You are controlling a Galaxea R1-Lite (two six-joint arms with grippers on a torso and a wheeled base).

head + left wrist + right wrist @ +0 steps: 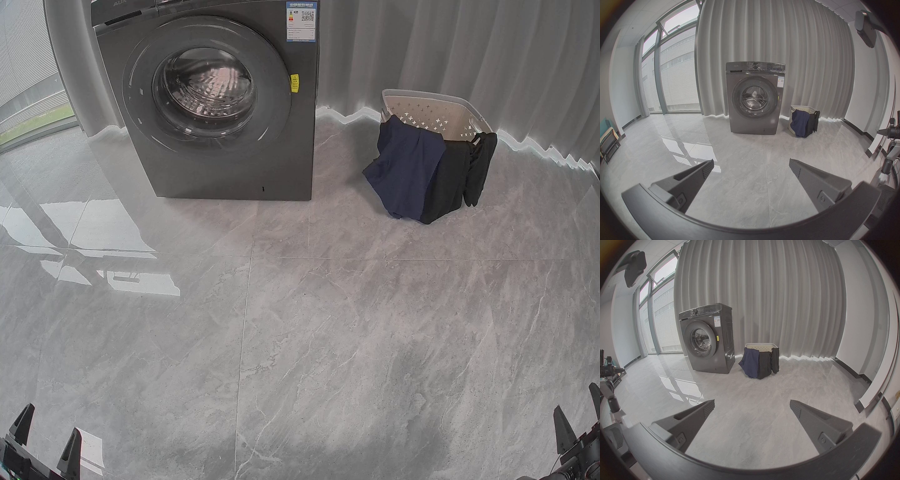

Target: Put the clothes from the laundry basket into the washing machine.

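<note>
Down left, the left pincer (52, 420) hangs open, empty. Beyond stands the dark grey front-loading washing machine (284, 144), door (206, 87) shut; right of it the pale plastic laundry basket (437, 112) carries navy and black clothes (406, 165) over its rim. The right pincer (575, 400) gapes, empty.

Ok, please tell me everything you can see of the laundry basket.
The laundry basket is a pale, plastic-looking tub with star-shaped holes. It stands upright on the floor by the curtain, right of the washing machine, not touching it. A navy garment and black garments hang over its front rim.
</note>
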